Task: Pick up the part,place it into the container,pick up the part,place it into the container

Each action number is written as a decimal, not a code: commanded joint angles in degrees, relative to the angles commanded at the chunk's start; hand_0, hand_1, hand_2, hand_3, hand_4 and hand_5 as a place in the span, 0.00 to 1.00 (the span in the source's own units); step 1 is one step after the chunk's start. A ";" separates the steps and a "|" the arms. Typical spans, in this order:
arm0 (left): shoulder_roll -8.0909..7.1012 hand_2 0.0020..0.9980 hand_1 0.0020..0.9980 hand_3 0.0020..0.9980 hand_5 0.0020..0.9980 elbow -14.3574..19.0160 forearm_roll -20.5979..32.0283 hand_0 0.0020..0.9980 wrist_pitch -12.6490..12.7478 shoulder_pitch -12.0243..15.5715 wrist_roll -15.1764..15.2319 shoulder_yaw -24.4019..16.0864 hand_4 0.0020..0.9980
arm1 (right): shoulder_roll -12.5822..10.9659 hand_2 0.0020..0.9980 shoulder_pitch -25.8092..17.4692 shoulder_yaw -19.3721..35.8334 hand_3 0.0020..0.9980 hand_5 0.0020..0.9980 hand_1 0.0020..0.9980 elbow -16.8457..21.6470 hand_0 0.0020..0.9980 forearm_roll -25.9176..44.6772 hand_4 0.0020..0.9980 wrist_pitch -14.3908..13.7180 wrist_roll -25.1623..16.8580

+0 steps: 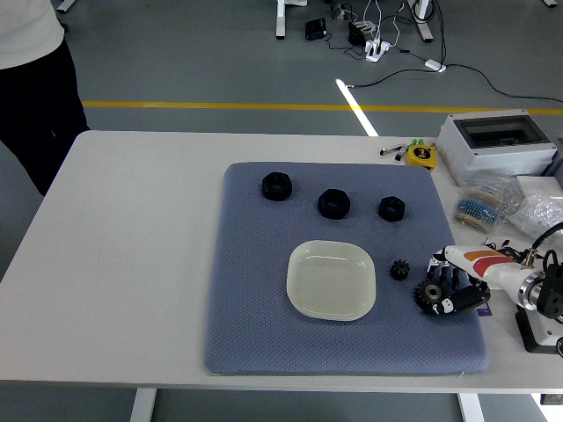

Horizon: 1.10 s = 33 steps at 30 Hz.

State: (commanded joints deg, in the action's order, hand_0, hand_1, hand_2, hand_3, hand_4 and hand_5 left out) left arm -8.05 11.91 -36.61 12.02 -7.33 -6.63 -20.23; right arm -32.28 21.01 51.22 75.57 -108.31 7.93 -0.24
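1. The right hand is seen at the right edge of the mat, its fingers curled narrowly around a gear. Whether the gear is fully gripped or only touched cannot be told, as the dark fingers merge with it.
2. The gear lies at the fingertips, on their left side, and appears to rest on the mat, not lifted.
3. The gear is judged to be small, stiff and light, probably hard plastic or metal. Its toothed rim should give grip, so a pinch across opposite teeth is advised; a hold on the flat faces would be more slippery.
4. A 2nd, smaller gear lies just beside the 1st, toward the mat's middle, apart from the fingers.
5. The dish, taken as the container, sits left of both gears, near the mat's centre, and holds nothing.
6. 3 black nuts are lined along the mat's far part, well apart from the hand.
7. The mat lies on the table. A person stands at the table's far left corner.
8. The left hand is not seen.
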 joint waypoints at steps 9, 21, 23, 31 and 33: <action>-0.03 0.67 0.65 0.58 0.64 0.01 0.20 0.71 0.01 0.06 0.03 0.12 0.68 | -0.12 0.35 -0.09 0.08 0.42 0.15 0.24 0.64 0.11 -0.20 0.85 -2.56 0.15; -0.04 0.67 0.65 0.58 0.64 0.04 -0.19 0.71 -0.03 0.16 -0.07 -0.01 0.68 | -0.24 0.33 -0.84 2.09 0.41 0.14 0.22 6.60 0.10 -2.32 0.86 -4.56 0.76; -0.09 0.67 0.65 0.58 0.64 0.03 -0.26 0.71 -0.03 0.22 -0.08 -0.10 0.68 | -0.10 0.33 -0.81 2.52 0.41 0.14 0.22 8.13 0.10 -2.98 0.86 -4.81 0.87; -0.32 0.67 0.65 0.58 0.64 0.14 -0.21 0.71 -0.05 0.58 -0.11 0.13 0.68 | 0.35 0.32 2.74 -1.32 0.40 0.17 0.22 14.59 0.10 -1.03 0.85 -5.60 1.13; -0.37 0.67 0.65 0.58 0.64 0.15 -0.29 0.71 -0.04 0.62 -0.13 0.07 0.68 | 0.64 0.32 4.28 -3.27 0.40 0.17 0.22 15.23 0.10 0.07 0.85 -5.54 1.19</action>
State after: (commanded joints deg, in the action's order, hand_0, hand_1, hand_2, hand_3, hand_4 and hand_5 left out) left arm -8.41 12.06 -36.91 11.98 -6.71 -6.76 -20.16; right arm -31.64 25.28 47.94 90.80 -108.24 2.38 0.95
